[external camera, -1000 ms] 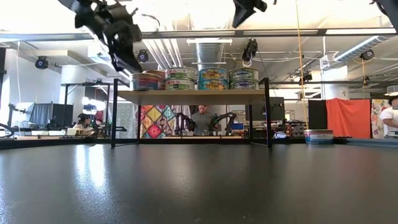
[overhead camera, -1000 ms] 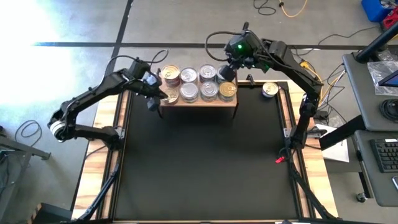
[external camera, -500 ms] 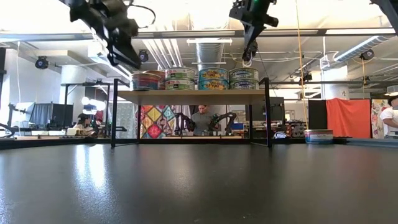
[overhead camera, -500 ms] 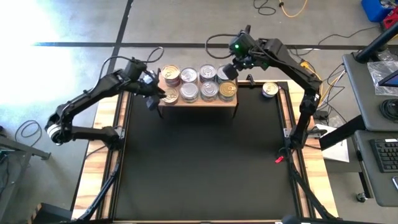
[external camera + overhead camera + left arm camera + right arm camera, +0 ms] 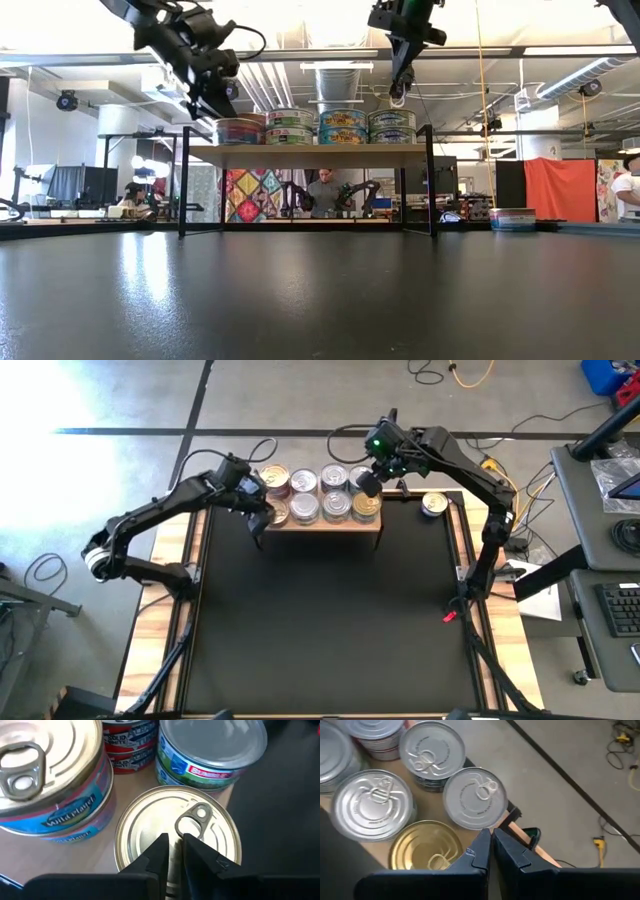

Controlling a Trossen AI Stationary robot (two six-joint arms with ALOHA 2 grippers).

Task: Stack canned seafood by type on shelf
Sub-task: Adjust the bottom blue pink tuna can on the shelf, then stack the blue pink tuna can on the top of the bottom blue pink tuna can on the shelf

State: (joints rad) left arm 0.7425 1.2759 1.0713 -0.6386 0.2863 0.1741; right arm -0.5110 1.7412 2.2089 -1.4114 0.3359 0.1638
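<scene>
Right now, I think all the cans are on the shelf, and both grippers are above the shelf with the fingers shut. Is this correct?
Not all of them. One can stands off the shelf, on the table near its right edge, as the high view shows. The rest holds: the left gripper and the right gripper are above the shelf, fingers shut.

Eight can tops on one shelf, one lone can apart.
</scene>
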